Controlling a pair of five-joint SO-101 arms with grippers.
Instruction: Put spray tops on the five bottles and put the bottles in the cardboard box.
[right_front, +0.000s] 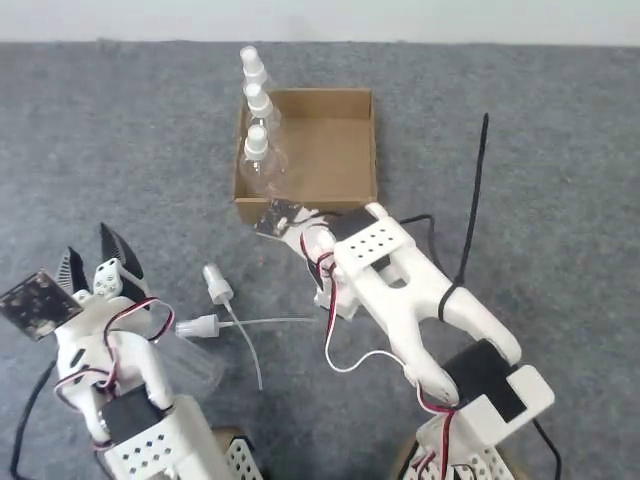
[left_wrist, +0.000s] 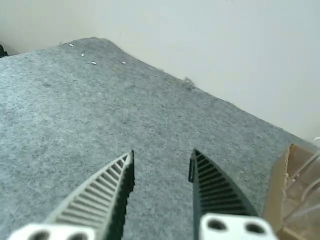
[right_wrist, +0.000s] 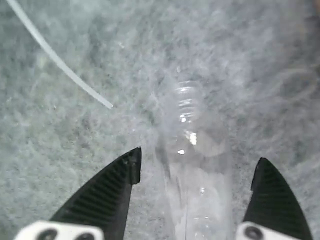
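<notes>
So far three white-topped clear plastic bottles (right_front: 262, 150) stand in the brown cardboard box (right_front: 335, 150); a topless clear bottle (right_wrist: 187, 107) lies between the right gripper (right_wrist: 198, 157)'s spread jaws; two seemingly remain.

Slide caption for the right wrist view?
Open right gripper over an uncapped clear bottle lying on the grey carpet, with the end of a dip tube beside it.
</notes>
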